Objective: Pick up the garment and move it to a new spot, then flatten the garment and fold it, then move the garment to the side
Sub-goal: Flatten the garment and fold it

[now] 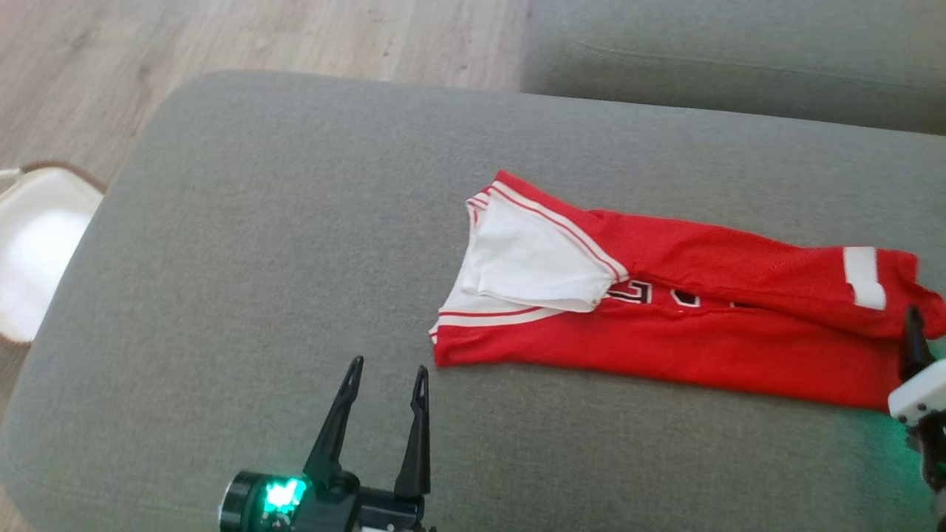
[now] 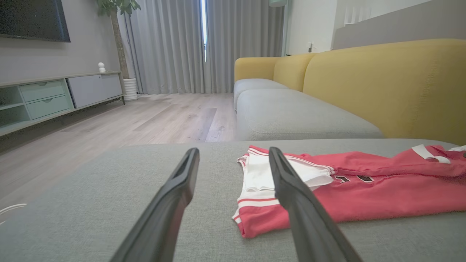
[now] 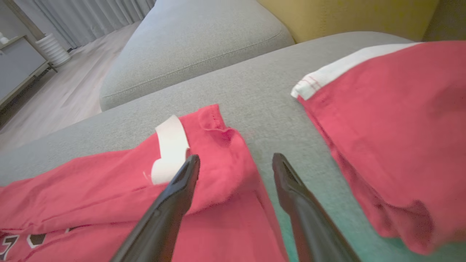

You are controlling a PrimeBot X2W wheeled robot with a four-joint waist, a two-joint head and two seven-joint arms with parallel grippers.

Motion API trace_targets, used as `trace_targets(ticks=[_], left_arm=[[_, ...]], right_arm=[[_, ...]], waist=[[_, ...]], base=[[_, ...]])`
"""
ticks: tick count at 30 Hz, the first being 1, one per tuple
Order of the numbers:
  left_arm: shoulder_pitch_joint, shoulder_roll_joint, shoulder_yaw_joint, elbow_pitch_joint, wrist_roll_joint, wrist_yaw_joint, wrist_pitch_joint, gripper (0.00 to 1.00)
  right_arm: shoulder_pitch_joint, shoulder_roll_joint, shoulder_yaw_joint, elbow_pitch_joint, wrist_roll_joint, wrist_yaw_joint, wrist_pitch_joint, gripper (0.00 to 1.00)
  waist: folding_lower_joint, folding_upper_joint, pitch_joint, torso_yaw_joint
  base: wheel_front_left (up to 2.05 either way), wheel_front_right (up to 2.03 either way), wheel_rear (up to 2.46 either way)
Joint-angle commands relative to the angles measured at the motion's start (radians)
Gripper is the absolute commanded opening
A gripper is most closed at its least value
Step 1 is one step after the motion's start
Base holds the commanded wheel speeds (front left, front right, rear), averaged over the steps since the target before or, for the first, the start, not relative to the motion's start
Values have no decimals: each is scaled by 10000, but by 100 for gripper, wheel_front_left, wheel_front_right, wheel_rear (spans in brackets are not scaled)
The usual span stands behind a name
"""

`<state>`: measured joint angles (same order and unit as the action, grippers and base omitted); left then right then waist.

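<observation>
Now both grippers stand wide and empty. My left gripper hovers over the bare grey cushion, with the folded red jersey just ahead and to its right. My right gripper straddles the jersey's other end, one finger over cloth, one over cushion. A pinch there may catch only the top layer and drag the fold open. The jersey's long axis runs gripper to gripper, its white-lined opening toward the left one.

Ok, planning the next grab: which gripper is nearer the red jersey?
Right. The right gripper hangs open over one end of the red jersey; the left gripper is open over bare grey cushion, short of its striped corner.
</observation>
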<state>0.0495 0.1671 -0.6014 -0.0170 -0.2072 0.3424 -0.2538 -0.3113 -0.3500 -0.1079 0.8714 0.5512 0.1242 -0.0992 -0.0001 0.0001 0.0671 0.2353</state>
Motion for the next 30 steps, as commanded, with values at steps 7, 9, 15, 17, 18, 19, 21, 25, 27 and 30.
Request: trace_targets(ticks=[7,9,15,17,18,19,21,25,27,30], left_arm=[[-125,-474,920,-445,541,-425,-79,100],[-101,-565,1019,-438,631,-543,-79,100],[-11,-827,1370,-427,808,-902,-79,100],[-1,-879,1441,-410,875,-981,-79,100],[9,-900,1486,-415,908,-1006,-79,100],[27,-918,1536,-423,937,-1027,-79,100],[73,-946,1639,-436,986,-1081,-80,100],[112,-990,1777,-444,1084,-1226,-80,100],[109,-1015,1816,-456,1125,-1279,-80,100],[96,-1048,1883,-447,1159,-1347,-80,100]], right_arm=[[-1003,-167,-353,1359,-975,65,253,100],[-1123,-121,-413,1828,-1235,65,387,100],[-1404,674,-56,2082,-928,65,806,0],[-1374,710,113,1935,-797,65,683,0],[-1366,700,186,1840,-742,65,556,0],[-1366,670,360,1649,-746,65,340,0],[-1346,497,608,1491,-799,65,61,0],[-1469,36,685,1289,-593,65,-223,0],[-1548,-321,677,1168,-472,65,-193,0],[-1693,-863,687,907,-246,65,15,0]], waist=[[1,-1,435,192],[1,-1,492,129],[1,-1,488,-288],[1,-1,452,-415],[1,-1,435,-493],[1,-1,424,-586],[1,-1,417,-817],[1,-1,433,-1286],[1,-1,458,-1491],[1,-1,500,-1751]], base=[[0,0,0],[0,0,0],[0,0,0],[0,0,0],[0,0,0],[0,0,0],[0,0,0],[0,0,0],[0,0,0],[0,0,0]])
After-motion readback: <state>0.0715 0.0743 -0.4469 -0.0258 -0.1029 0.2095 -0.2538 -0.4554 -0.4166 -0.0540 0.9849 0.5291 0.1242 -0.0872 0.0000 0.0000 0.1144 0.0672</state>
